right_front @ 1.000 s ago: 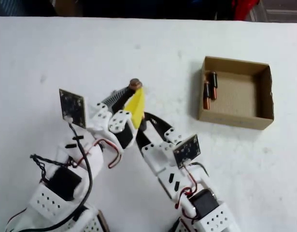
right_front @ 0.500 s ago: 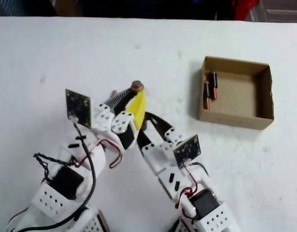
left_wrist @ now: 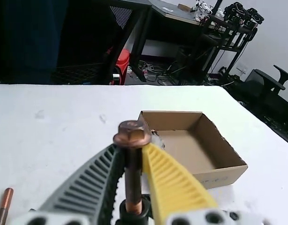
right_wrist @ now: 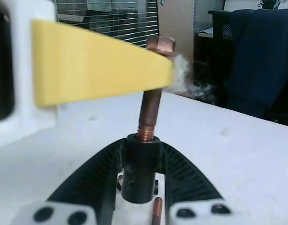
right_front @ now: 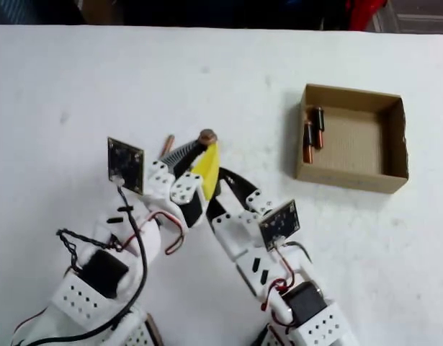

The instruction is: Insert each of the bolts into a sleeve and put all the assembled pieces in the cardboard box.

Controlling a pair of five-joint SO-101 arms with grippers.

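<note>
My left gripper (right_front: pixel 204 145) is shut on a copper bolt (right_front: pixel 207 136), pinched between its grey and yellow fingers just under the hex head (left_wrist: pixel 130 133). The shaft points down into a black sleeve (right_wrist: pixel 140 166), and my right gripper (right_wrist: pixel 140 159) is shut on that sleeve. The thread meets the sleeve's mouth. In the high view the right gripper (right_front: pixel 215 193) sits just below and right of the left one. A loose bolt (right_front: pixel 166 145) lies on the table beside the left gripper. The cardboard box (right_front: pixel 347 178) stands to the right with two assembled pieces (right_front: pixel 312 133) at its left wall.
Both arms crowd the table's front middle, wrists nearly touching. The box (left_wrist: pixel 218 176) lies beyond the held bolt in the left wrist view. The loose bolt (left_wrist: pixel 4 204) rests on white tabletop. Chairs and desks stand past the table's far edge.
The left arm has shifted right and toward the front with the bolt, uncovering the loose bolt on the table. The right arm has stayed still.
</note>
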